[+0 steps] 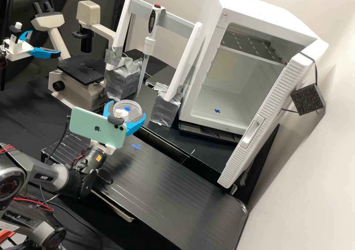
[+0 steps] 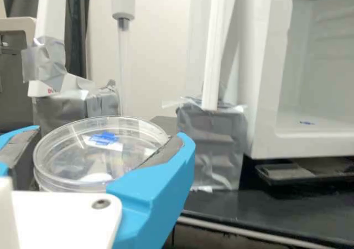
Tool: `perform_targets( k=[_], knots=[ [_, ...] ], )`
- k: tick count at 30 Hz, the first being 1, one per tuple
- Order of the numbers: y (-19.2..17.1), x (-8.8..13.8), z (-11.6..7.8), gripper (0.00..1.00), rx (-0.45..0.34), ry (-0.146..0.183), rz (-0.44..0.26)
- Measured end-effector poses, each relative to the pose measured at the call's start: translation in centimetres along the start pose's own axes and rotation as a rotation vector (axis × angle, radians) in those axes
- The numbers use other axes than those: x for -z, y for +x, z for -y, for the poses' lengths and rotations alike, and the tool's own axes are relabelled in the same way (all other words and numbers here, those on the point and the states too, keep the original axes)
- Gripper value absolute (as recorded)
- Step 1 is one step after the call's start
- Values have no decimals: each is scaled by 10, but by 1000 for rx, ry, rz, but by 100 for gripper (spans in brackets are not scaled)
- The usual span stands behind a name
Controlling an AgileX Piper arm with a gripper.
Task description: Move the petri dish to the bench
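Clear round plastic petri dish sits clamped between wide-set jaws of white, blue-fingered gripper; likely light, stiff, slippery: grasp side-on.

This is a laboratory. Past the far edge of the black table stands a microscope with a dark, flat stage and twin eyepieces. A pipette with a long, clear tip hangs upright from a white frame. To the right of it is a white, box-shaped cabinet, its thick door open on a shelf, and there is a clear petri dish too.
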Motion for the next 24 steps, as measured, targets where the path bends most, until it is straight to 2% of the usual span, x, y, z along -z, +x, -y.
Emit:
perform_targets(
  k=[5, 9, 14, 19, 24],
  knots=[
    [-3, -13, 7, 0, 27, 17, 60],
    [-5, -29, 5, 0, 28, 13, 141],
    [-13, -43, 2, 0, 14, 10, 209],
    [-17, -48, 0, 0, 19, 0, 235],
    [-17, -49, 1, 0, 21, 6, 231]
  ],
)
